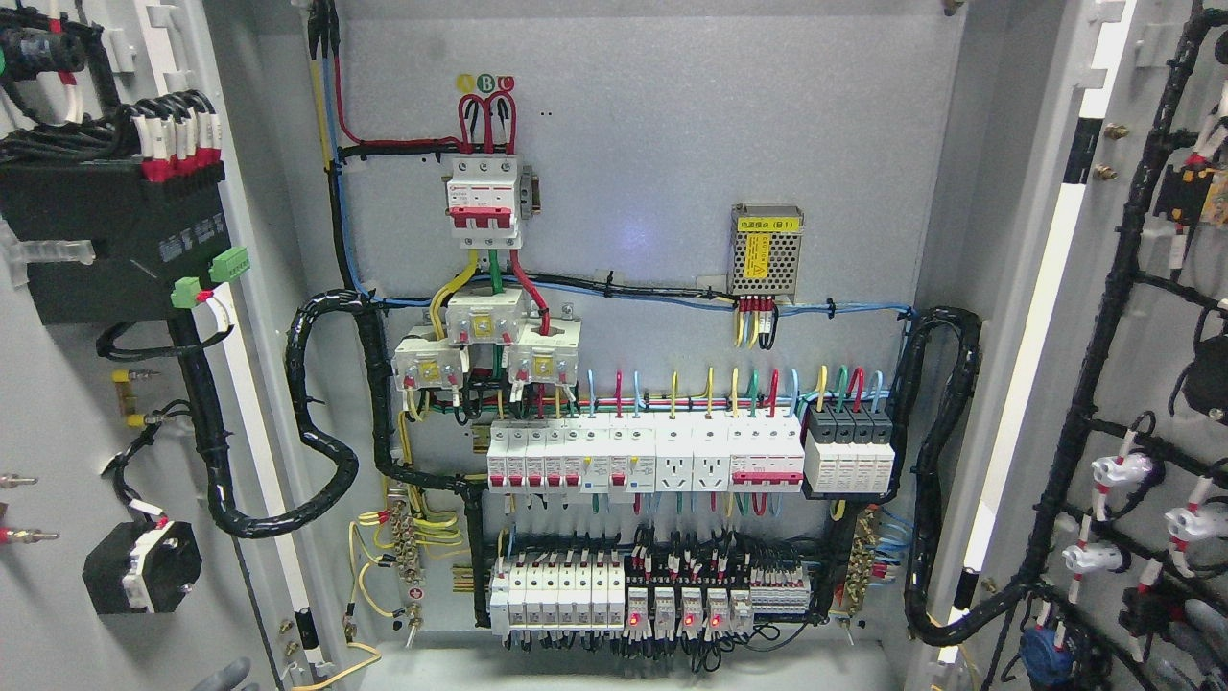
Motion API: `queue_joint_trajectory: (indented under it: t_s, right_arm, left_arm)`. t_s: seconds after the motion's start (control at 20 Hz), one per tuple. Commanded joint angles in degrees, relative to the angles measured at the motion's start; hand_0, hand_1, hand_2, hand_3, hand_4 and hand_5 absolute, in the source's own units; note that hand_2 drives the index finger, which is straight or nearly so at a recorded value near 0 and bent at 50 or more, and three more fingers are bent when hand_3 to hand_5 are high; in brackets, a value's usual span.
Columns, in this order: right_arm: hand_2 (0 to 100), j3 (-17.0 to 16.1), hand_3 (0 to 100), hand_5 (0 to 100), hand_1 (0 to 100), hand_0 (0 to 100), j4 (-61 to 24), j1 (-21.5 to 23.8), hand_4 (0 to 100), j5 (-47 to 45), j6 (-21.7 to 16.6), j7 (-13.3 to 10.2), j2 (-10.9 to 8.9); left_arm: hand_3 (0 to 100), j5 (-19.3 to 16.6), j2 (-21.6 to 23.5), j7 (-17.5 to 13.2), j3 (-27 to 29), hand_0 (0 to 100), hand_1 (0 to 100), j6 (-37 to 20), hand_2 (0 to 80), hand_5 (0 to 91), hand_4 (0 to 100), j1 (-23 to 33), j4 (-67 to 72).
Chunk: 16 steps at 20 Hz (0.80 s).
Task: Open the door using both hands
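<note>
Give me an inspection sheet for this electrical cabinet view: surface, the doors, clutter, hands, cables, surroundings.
Surface: grey back panel carries a white three-pole breaker with a red switch, a perforated power supply and two rows of breakers.
Job's things: left door and right door both stand swung open, inner sides facing the camera.
Clutter: nothing seen.
Hands: grey fingers show at the lower left edge and more at the lower right; their state cannot be told.
Cables: black wrapped harness loops from the left door into the cabinet; another loops to the right door.
Surroundings: nothing seen beyond the cabinet.
</note>
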Motion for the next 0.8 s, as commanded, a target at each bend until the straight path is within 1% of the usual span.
queue_joint_trajectory:
  t_s: [0.0, 0.15, 0.35, 0.55, 0.75]
  right_arm:
    - [0, -1.2, 0, 0, 0, 0, 0.2, 1.5, 0, -0.3, -0.1, 0.0, -0.60]
    - [0, -2.0, 0, 0, 0, 0, 0.2, 2.7, 0, -0.3, -0.2, 0.0, -0.60]
    - [0, -2.4, 0, 0, 0, 0, 0.1, 2.9, 0, -0.4, -0.2, 0.0, -0.51]
    - [0, -2.8, 0, 0, 0, 0, -0.3, 4.5, 0, -0.4, -0.4, 0.0, -0.42]
    - [0, -4.4, 0, 0, 0, 0, -0.8, 5.5, 0, -0.4, -0.4, -0.1, -0.07]
  left_arm:
    - [0, 1.8, 0.9, 0.0, 5.4, 0, 0, 0.0, 0.0, 0.0, 0, 1.0, 1.9]
    - [0, 3.5, 1.4, 0.0, 6.9, 0, 0, 0.1, 0.0, 0.0, 0, 1.0, 2.8]
    - [0, 5.1, 2.6, 0.0, 8.8, 0, 0, 0.2, 0.0, 0.0, 0, 1.0, 4.2]
    - [0, 8.1, 3.9, 0.0, 11.2, 0, 0, 0.2, 0.0, 0.0, 0, 1.1, 4.6]
    - [0, 9.5, 4.6, 0.0, 13.5, 0, 0, 0.4, 0.0, 0.0, 0, 1.2, 5.1]
